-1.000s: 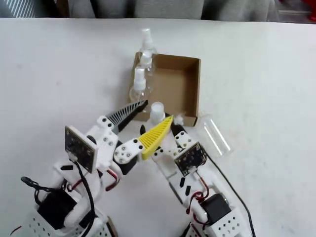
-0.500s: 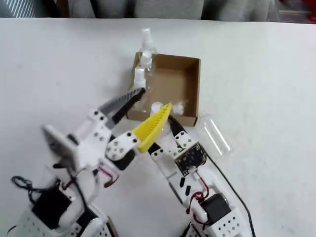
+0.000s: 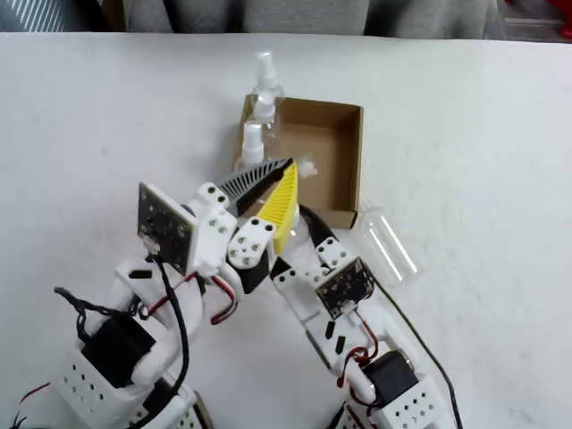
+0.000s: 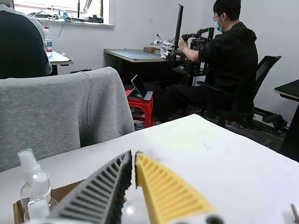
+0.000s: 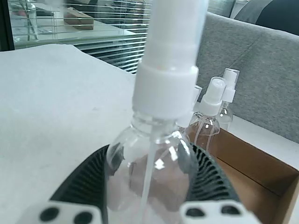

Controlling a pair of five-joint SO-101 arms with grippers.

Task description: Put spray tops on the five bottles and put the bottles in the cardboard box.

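Observation:
My right gripper (image 5: pixel 148 161) is shut on a clear bottle (image 5: pixel 149 177) that stands upright with a white spray top (image 5: pixel 168 70) on it. In the high view my right arm (image 3: pixel 335 281) sits just in front of the cardboard box (image 3: pixel 355 161). The bottle there is hidden under my left gripper (image 3: pixel 288 167), whose grey and yellow fingers (image 4: pixel 159 186) lie shut together over the box's front edge. Three bottles with spray tops (image 3: pixel 254 143) stand along the box's left wall. One clear bottle without a top (image 3: pixel 390 243) lies on the table to the right of the box.
The box's right half (image 3: pixel 326 156) holds only a small white bit (image 3: pixel 309 167). White table stretches open to the left and right. A grey-covered chair back (image 4: pixel 60 112) stands past the far table edge. A person sits at a desk in the room behind.
My left gripper was open around the spray top, swung out to the left, and has come back shut, with its tips over the box. The right arm has kept still.

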